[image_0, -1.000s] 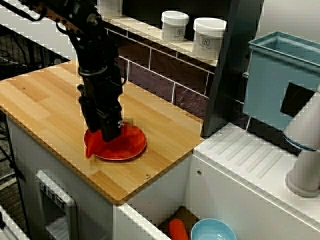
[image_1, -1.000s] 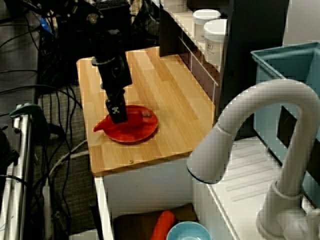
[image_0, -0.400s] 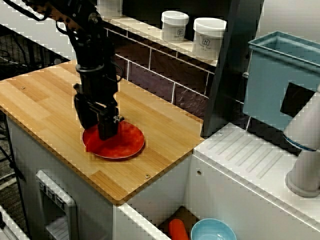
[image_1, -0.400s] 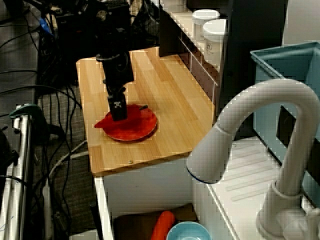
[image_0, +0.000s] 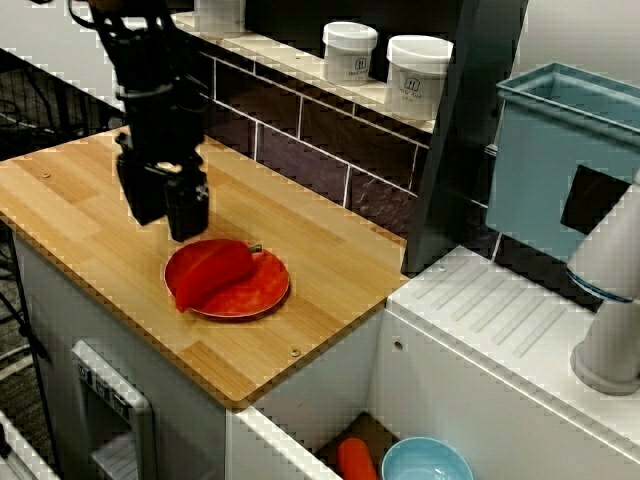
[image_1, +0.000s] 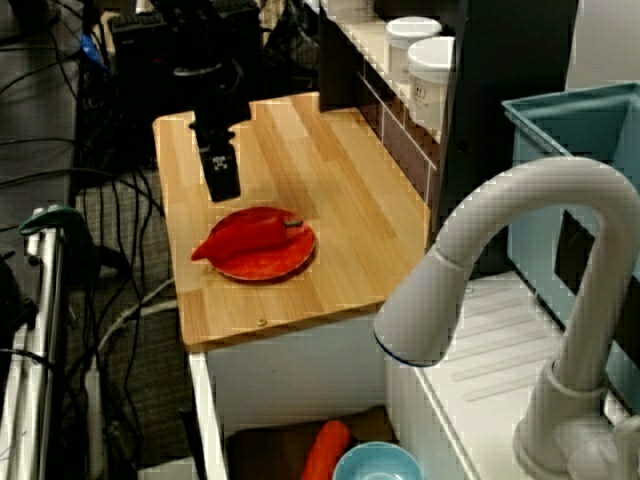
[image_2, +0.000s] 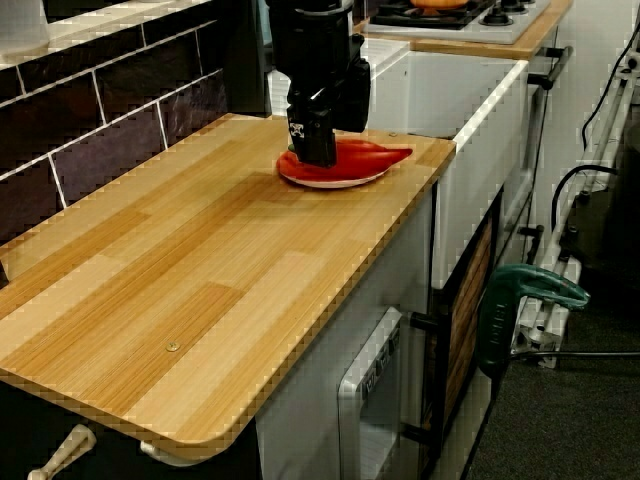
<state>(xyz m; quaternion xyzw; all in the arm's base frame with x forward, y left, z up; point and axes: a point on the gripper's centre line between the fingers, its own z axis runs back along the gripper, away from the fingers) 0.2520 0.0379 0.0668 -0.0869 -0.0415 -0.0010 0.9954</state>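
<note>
Our gripper (image_0: 165, 214) hangs empty, fingers spread, just beside the red pepper (image_0: 212, 275), which lies across the red plate (image_0: 264, 290) on the desk (image_0: 70, 195). We judge a straight vertical path safest, clear of the stem.

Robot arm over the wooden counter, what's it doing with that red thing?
The black gripper hangs just above the wooden counter, open and holding nothing. Right beside it, a red pepper lies on a red plate. The gripper is not touching the pepper or the plate.
</note>
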